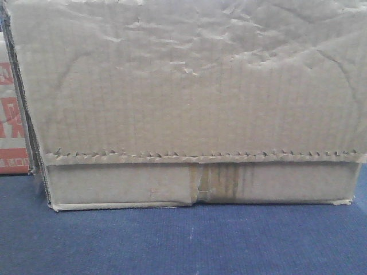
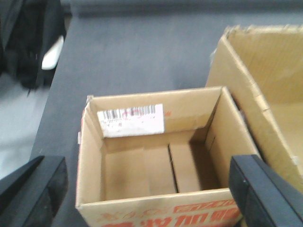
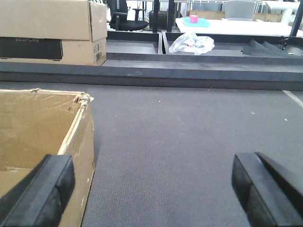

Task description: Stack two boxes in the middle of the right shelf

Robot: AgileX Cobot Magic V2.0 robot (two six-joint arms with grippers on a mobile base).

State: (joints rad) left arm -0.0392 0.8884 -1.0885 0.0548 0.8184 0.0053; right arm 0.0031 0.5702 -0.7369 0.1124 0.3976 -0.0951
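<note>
A wide, wrinkled brown box (image 1: 189, 97) with a zigzag flap line and a taped centre seam fills the front view, resting on blue carpet. Its open top shows at the right of the left wrist view (image 2: 265, 94) and at the left of the right wrist view (image 3: 38, 127). My left gripper (image 2: 149, 189) is open above a smaller open carton (image 2: 90, 156) with red print and a barcode label. That carton stands just left of the big box. My right gripper (image 3: 154, 189) is open over bare carpet, its left finger (image 3: 47, 189) beside the big box's right wall. The shelf is at the back of the right wrist view.
Stacked cartons (image 3: 52, 28) stand at the back left behind a low dark step (image 3: 189, 71). A crumpled plastic bag (image 3: 191, 42), an office chair (image 3: 125, 14) and a white table (image 3: 236, 26) lie farther back. A dark object (image 2: 28, 42) sits far left of the small carton.
</note>
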